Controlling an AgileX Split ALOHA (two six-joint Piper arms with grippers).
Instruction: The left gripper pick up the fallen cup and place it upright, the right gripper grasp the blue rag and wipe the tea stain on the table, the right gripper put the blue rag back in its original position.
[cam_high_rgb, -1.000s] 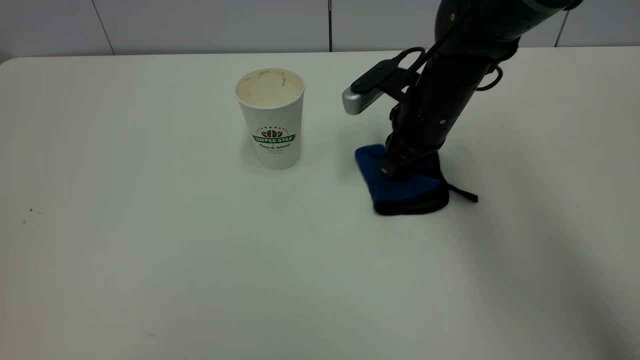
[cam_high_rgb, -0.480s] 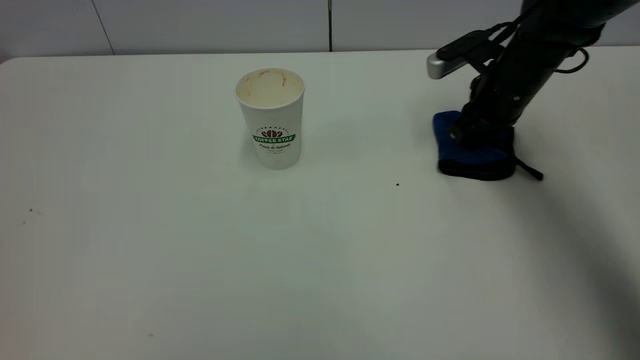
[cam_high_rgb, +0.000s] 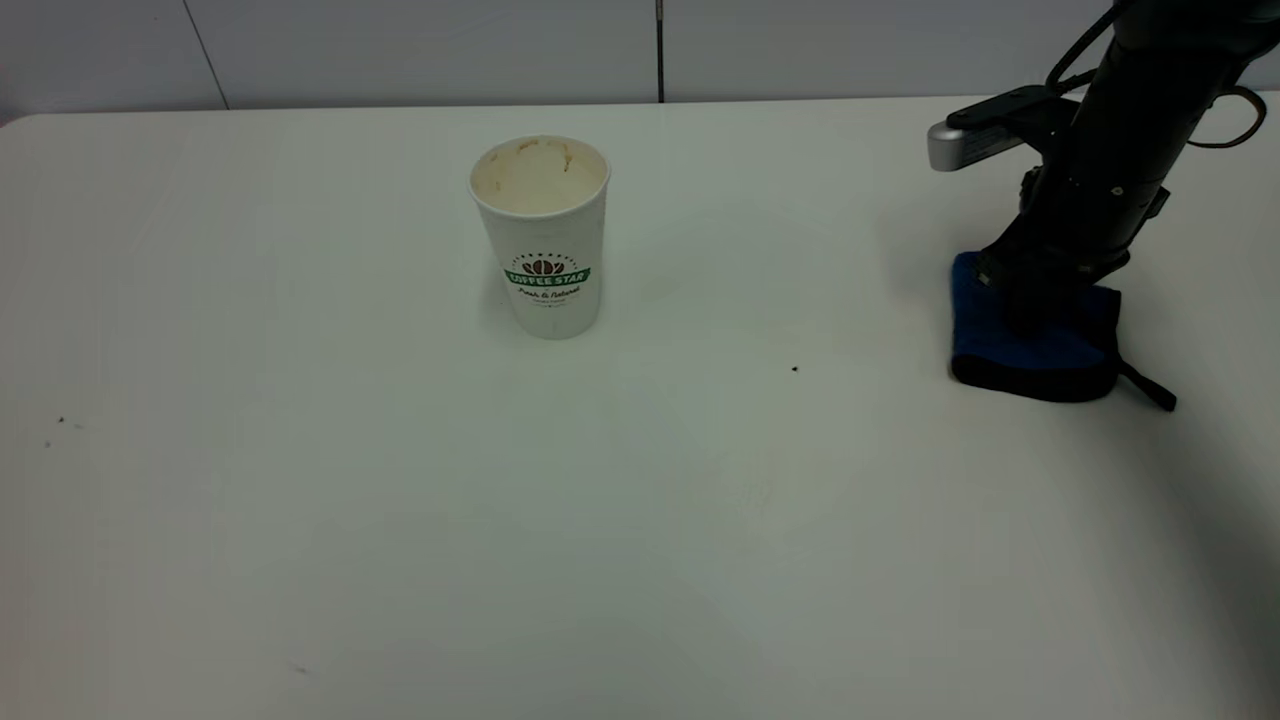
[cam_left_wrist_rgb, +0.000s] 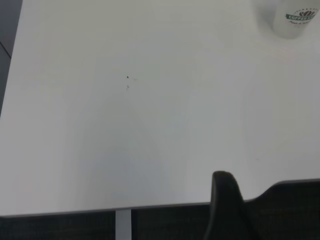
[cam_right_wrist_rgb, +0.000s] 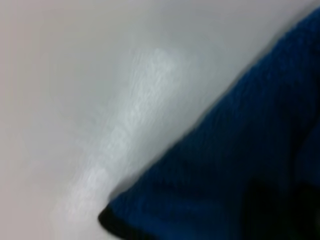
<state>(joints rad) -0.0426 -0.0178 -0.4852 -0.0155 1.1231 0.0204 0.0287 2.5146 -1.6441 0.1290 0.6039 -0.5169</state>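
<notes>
Cup (cam_high_rgb: 541, 235) upright on the tabletop (cam_high_rgb: 400, 500), left of centre in the exterior view, logo band facing the camera, tan staining visible inside the rim. In my left wrist view only its lower part (cam_left_wrist_rgb: 295, 20) shows, far off across bare tabletop (cam_left_wrist_rgb: 125, 125)

My right jaws (cam_high_rgb: 1030, 300) are down on the blue rag (cam_high_rgb: 1000, 345) at the right side of the tabletop, well apart from the cup. Rag lies on the surface, black edging along its near side, black loop tail (cam_high_rgb: 1145, 385) trailing toward the right edge. The fingers are buried in the cloth, slightly open; I cannot tell whether they are opening or closing. Right wrist view is just blue rag (cam_right_wrist_rgb: 235, 165) pressed against tabletop (cam_right_wrist_rgb: 75, 75)

Small black speck (cam_high_rgb: 795, 369) between cup and rag. No brown puddle visible anywhere

My left jaws sit off the near edge of the tabletop, outside the exterior view; only a dark part (cam_left_wrist_rgb: 227, 205) shows in the wrist view, opening not readable
</notes>
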